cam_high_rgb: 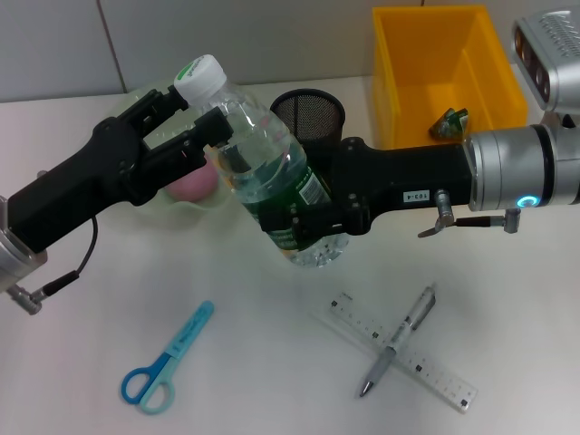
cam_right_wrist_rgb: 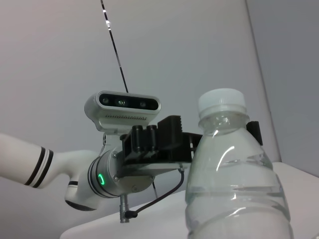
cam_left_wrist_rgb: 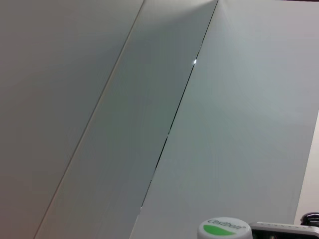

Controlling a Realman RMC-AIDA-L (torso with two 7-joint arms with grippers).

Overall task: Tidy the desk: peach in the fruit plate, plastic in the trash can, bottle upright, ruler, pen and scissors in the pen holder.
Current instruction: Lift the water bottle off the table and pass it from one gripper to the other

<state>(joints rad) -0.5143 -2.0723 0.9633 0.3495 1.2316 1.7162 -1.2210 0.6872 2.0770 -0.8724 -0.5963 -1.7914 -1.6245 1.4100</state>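
- We have the bottle (cam_high_rgb: 272, 172) tilted, both tools clamped on it: left tool (cam_high_rgb: 195, 118) near the cap, right tool (cam_high_rgb: 313, 222) low.
- If either lets go early, we risk it toppling onto the worktop (cam_high_rgb: 272, 381).

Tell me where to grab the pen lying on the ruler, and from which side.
Grip the pen at its mid-barrel, coming straight down from above. It lies flat and slanted across the clear ruler, so set the pincer's fingers across the barrel, on its two long sides, where the narrow round body fits between them.
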